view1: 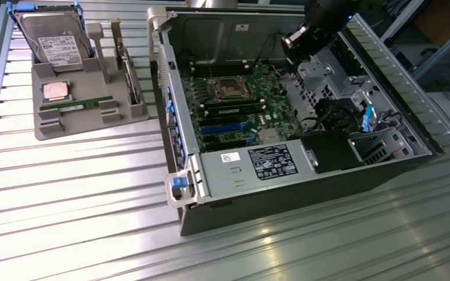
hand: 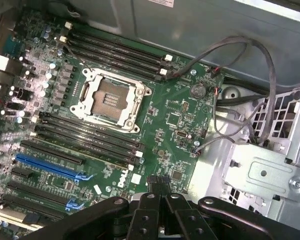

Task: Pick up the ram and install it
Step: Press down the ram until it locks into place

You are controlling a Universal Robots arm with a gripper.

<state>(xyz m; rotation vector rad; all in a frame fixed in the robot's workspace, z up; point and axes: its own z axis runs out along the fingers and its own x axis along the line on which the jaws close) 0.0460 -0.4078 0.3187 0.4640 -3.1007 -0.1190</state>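
The gripper (hand: 165, 212) hangs inside the open computer case (view1: 381, 58), above the motherboard (hand: 165, 110); its dark linkage shows in the wrist view, but whether the jaws are wide or closed I cannot tell — nothing shows between them. Below sit the empty processor socket (hand: 112, 96), black memory slots (hand: 85, 132) and a white "DELL" mark (hand: 119, 181). One ram (view1: 79, 106) lies in the grey holder (view1: 53, 126) at the exterior view's left, beside the silver processor chip (view1: 55, 91) and a labelled hard drive (view1: 53, 38) — text unreadable.
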